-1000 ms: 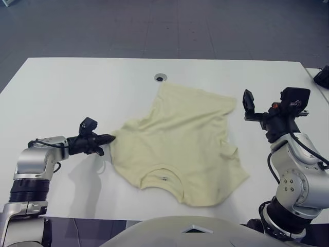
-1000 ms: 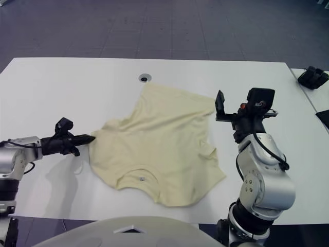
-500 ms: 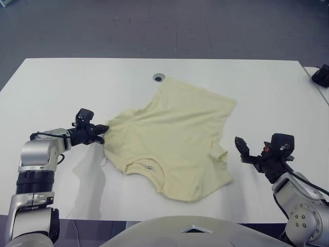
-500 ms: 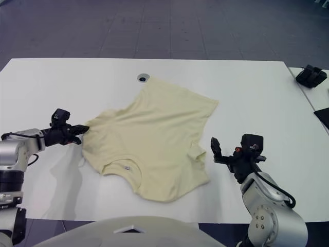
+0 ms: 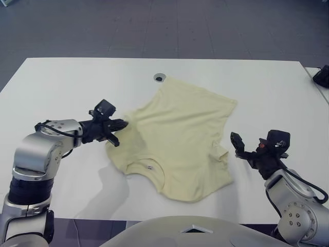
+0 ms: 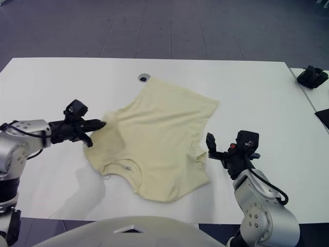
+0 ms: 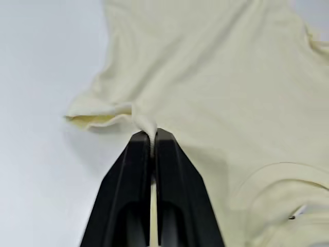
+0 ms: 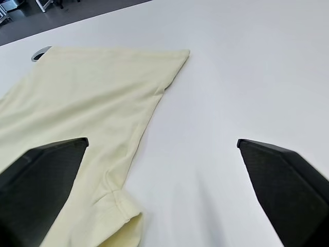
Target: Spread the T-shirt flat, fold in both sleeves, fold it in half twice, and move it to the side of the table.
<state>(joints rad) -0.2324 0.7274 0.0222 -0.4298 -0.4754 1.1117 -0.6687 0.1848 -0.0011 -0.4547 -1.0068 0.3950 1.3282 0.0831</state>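
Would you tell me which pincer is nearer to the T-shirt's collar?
Left. The left pincer grips the T-shirt beside its collar; the right pincer sits open past the shirt's opposite edge.

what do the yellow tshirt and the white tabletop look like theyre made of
The pale yellow T-shirt looks like soft, matte knit fabric, probably cotton: it wrinkles and bunches where the left gripper pinches it. The white table seems a hard, smooth laminate or painted board: flat, even, with a faint sheen.

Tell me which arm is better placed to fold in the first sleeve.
Probably the left. The left gripper is shut on a pinch of the T-shirt by the sleeve on its side, so it could carry that sleeve inward. The right gripper is open beside the other sleeve, holding nothing.
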